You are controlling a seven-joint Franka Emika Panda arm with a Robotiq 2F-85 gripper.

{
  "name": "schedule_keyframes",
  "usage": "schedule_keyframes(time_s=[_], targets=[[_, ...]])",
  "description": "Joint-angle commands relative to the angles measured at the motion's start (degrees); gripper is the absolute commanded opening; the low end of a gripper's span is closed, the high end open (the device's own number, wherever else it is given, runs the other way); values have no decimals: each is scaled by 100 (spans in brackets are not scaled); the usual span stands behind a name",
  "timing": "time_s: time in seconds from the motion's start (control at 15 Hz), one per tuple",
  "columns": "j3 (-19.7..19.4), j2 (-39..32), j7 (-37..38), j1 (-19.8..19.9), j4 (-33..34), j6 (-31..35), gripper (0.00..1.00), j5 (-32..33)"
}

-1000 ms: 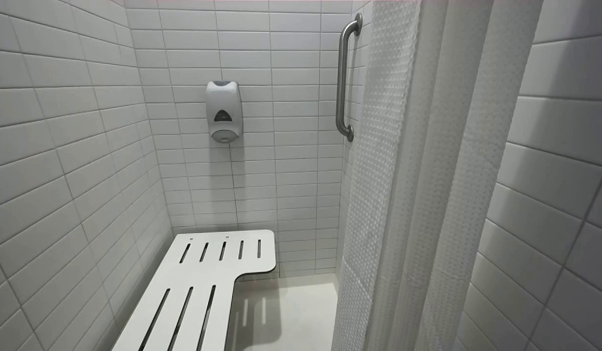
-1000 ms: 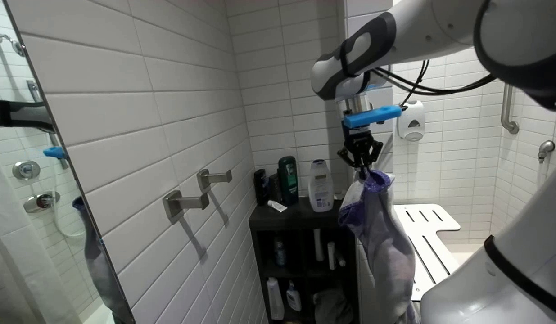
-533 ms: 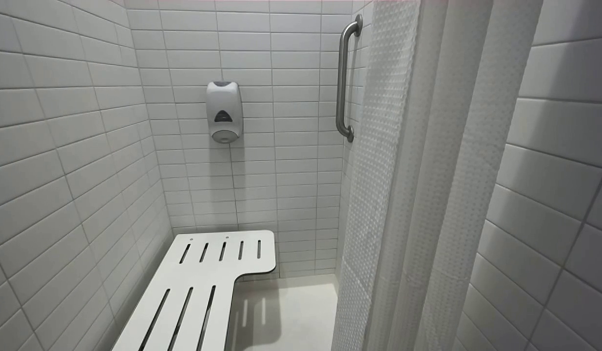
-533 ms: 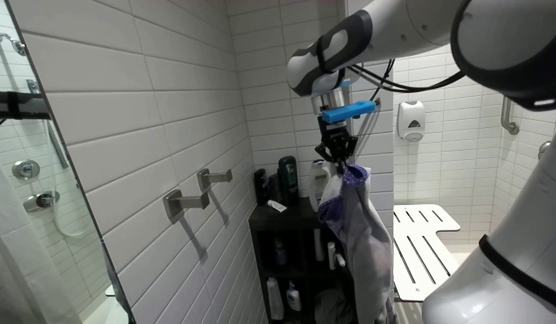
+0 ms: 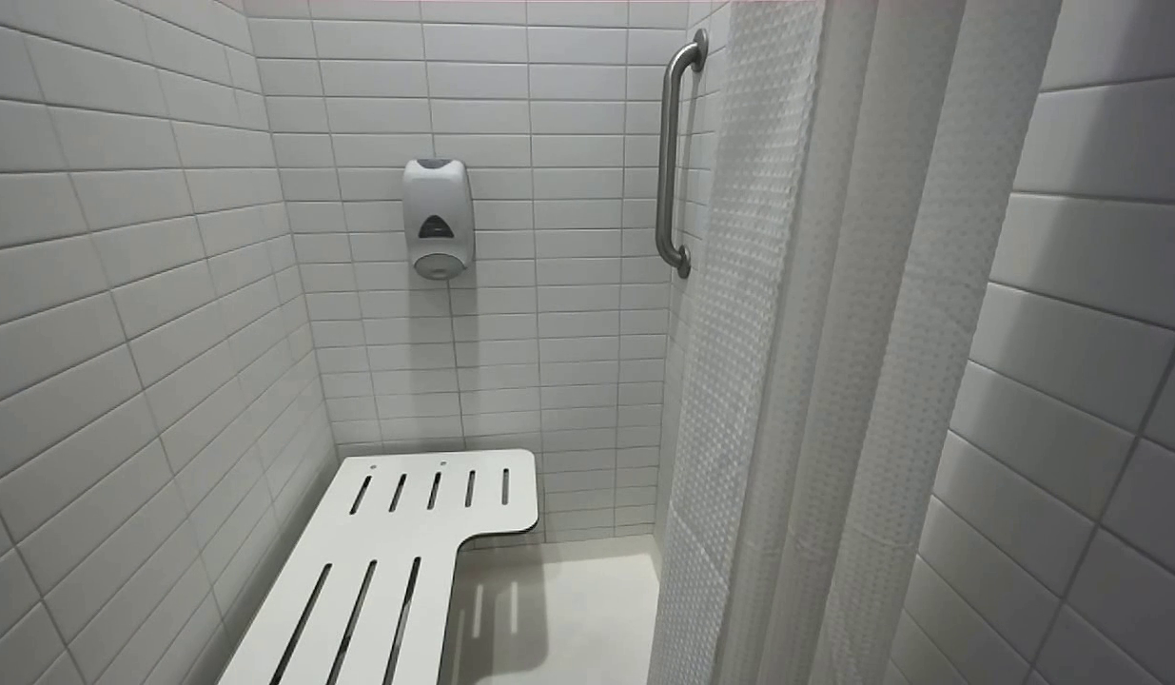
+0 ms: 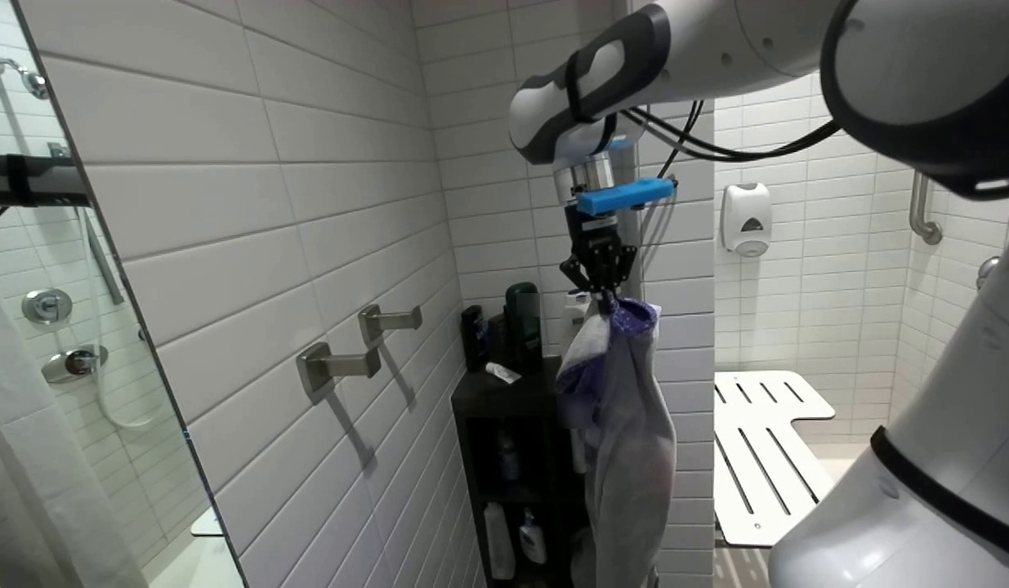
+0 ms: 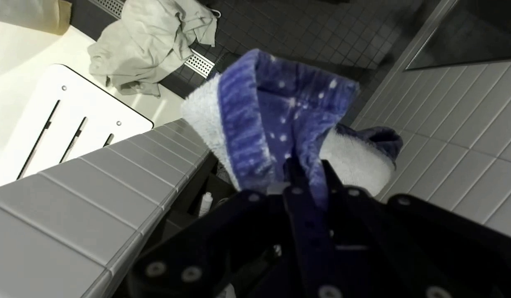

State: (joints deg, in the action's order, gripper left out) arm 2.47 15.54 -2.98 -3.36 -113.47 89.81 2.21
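In an exterior view, the gripper [image 6: 604, 295] pinches the upper, purple-edged end of a white cloth [image 6: 632, 449], which hangs on the near side of a dark shelf [image 6: 496, 402], right of the near wall hook [image 6: 349, 367] and the far wall hook [image 6: 396, 322]; whether cloth and shelf touch cannot be determined. A slotted bench [image 6: 765, 415] lies farther right. The narrow drape suggests a light, limp, unbreakable load, apt to swing below its hold.

In an exterior view, neither gripper nor cloth appears; a soap dispenser [image 5: 439, 205] is fixed to the far tiled wall [image 5: 582, 314], above the bench and left of a curtain [image 5: 834, 342].

In the wrist view, the fingers [image 7: 333, 179] are pressed together on a gathered fold of purple trim [image 7: 243, 118], whose loop gapes beyond them. The plush pile looks unlikely to slip. The doubled trim is judged the firmest place to take hold; the loose white body would probably bunch. A crumpled pale fabric [image 7: 145, 45] lies to the left, near the bench.
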Motion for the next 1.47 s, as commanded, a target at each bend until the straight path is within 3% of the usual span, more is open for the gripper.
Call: schedule_keyframes(time_s=[0.0, 0.6, 1.4], targets=[[-12, -11, -54, 27, -13, 29, 3, 31], [191, -609, -1439, -492, 1162, 439, 3, -964], [418, -1670, -2369, -590, 2994, 313, 3, -1208]])
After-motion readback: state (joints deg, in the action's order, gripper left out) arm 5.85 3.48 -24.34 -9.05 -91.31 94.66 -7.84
